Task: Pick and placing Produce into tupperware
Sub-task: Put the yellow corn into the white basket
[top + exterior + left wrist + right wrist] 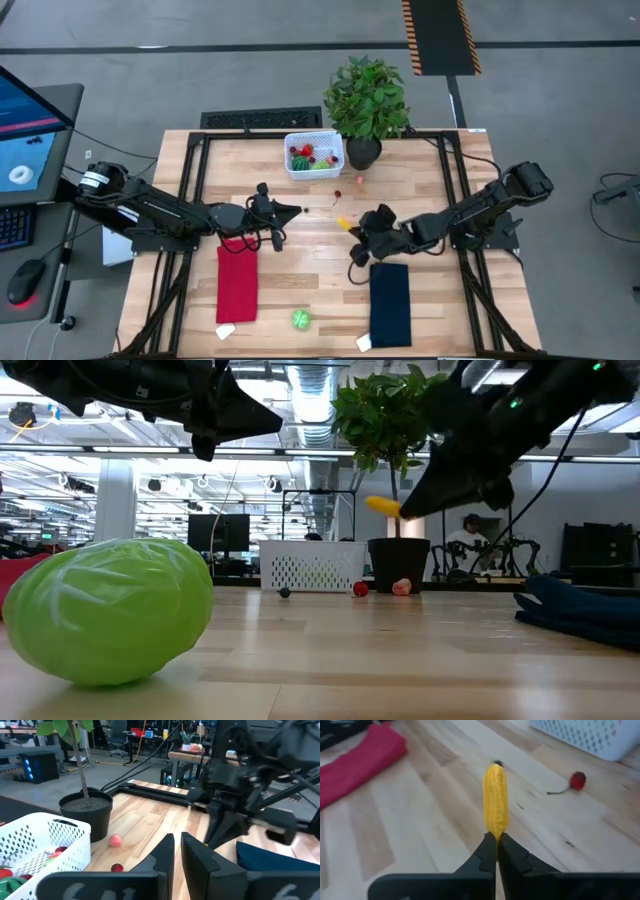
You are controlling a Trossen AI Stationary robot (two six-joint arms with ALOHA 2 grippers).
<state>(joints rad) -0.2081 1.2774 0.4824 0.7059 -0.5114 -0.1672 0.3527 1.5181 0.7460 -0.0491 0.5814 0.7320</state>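
Near the middle of the high view, we see the right gripper [349, 229] with its fingers pinched on the end of a yellow corn cob [343, 223]; in the right wrist view the cob [495, 807] stands straight out from the pressed-together fingertips [496, 846], and the low view shows it [383, 506] lifted well clear of the table [420, 180]. The left gripper [296, 211] hovers left of centre, fingers pressed together on nothing.

The white basket [314, 153] sits at the upper middle of the table, close to its far edge and just left of the potted plant [366, 100]. We make out red and green produce [304, 158] inside it. On bare wood between the basket and the grippers lie a small red cherry [337, 194] and a pink piece [359, 181], near each other but apart. A green cabbage [300, 319] lies by the near edge, between a red cloth [237, 281] at lower left and a dark blue cloth [390, 303] at lower right. The widest open wood is in the centre, between the two arms and the basket.

In the low view the cabbage [108, 610] fills the lower left and hides the red cloth almost wholly; both arms are cut off at the top. In the left wrist view the basket [35, 845] is cut by the frame's edge.
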